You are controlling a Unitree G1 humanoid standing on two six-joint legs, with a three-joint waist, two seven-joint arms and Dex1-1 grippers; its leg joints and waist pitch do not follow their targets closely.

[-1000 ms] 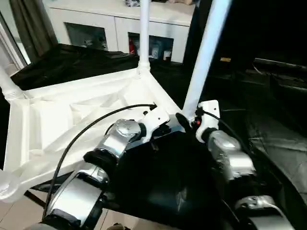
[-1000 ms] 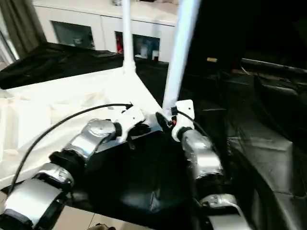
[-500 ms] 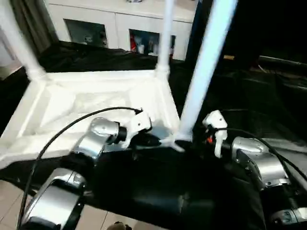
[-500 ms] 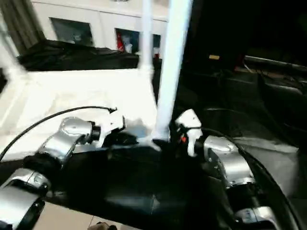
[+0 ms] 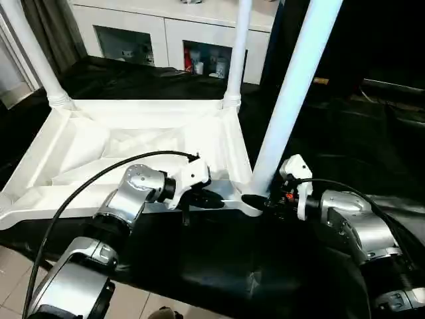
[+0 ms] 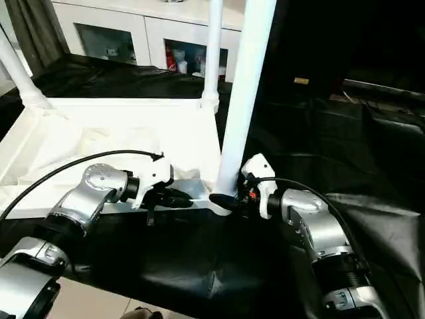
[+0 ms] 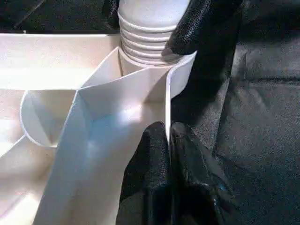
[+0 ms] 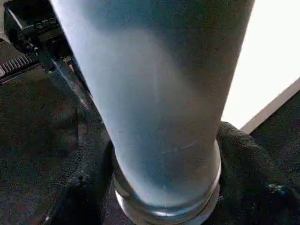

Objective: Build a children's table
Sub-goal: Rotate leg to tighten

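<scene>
My children's table (image 5: 143,149) lies upside down on a black cloth (image 5: 345,153), its ribbed underside facing up and its long side running from nine o'clock to three o'clock across the head view. Three legs show, each planted in a corner socket and pointing straight up toward twelve o'clock: one at the far corner at ten o'clock (image 5: 30,50), one at the far corner near twelve o'clock (image 5: 238,50), and the nearest leg (image 5: 292,93) rising from the near corner close to the middle of the view, leaning slightly toward one o'clock.

My left gripper (image 7: 168,159) is pinched together on the thin near rim of the table top (image 7: 61,51), one black finger on each face of the wall, just beside the corner socket. In the left wrist view the ribbed collar of the nearest leg (image 7: 147,40) sits just beyond that rim.

My right gripper (image 5: 257,201) comes in from three o'clock and wraps the base of the nearest leg, its black fingers (image 8: 253,164) standing on either side of the tube and touching it where it meets the socket. In the right wrist view the leg (image 8: 154,89) stands upright between those fingers.

A white cabinet (image 5: 166,26) with glass doors stands behind the table at twelve o'clock.
</scene>
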